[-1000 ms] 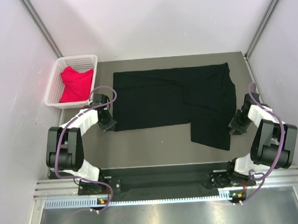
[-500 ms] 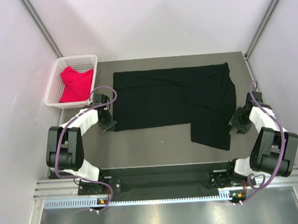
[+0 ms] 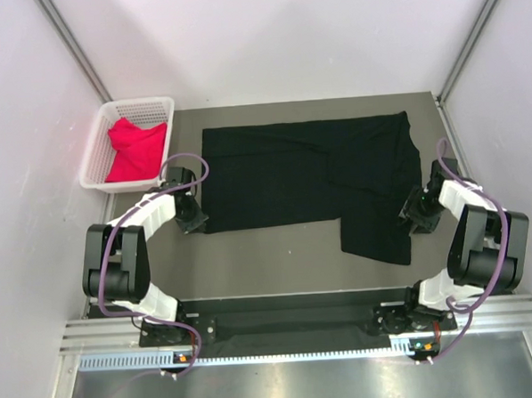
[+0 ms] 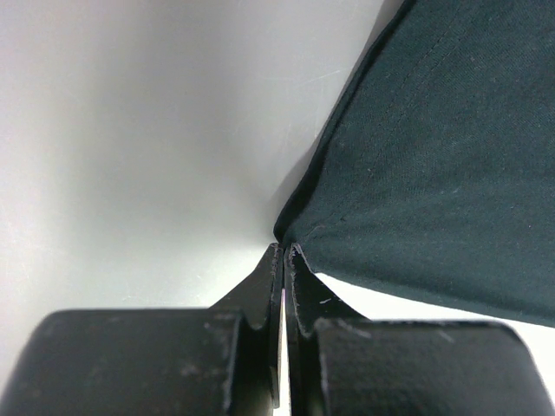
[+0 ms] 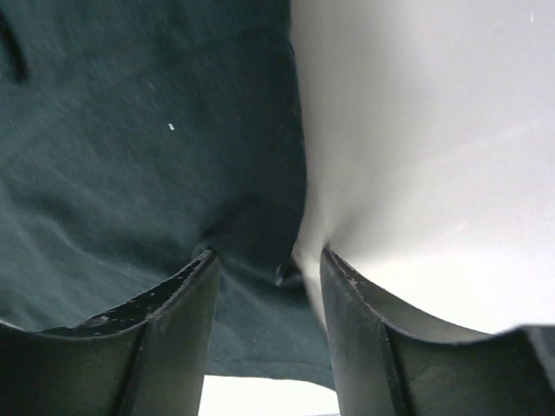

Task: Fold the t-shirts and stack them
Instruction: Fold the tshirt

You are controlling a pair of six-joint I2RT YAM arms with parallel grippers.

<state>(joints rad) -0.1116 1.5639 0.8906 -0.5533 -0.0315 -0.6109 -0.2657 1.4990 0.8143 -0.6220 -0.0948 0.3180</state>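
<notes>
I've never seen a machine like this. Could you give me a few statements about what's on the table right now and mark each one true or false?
1. The red-pink t-shirt lies in the white basket. True.
2. The black t-shirt is folded into a small square. False: it lies spread wide across the table.
3. The right hand has its jaws apart at the black t-shirt's edge. True.
4. The left hand is wide open. False: it is shut on a corner of the black t-shirt.
5. The two t-shirts are stacked. False: they lie apart, one in the basket and one on the table.
</notes>
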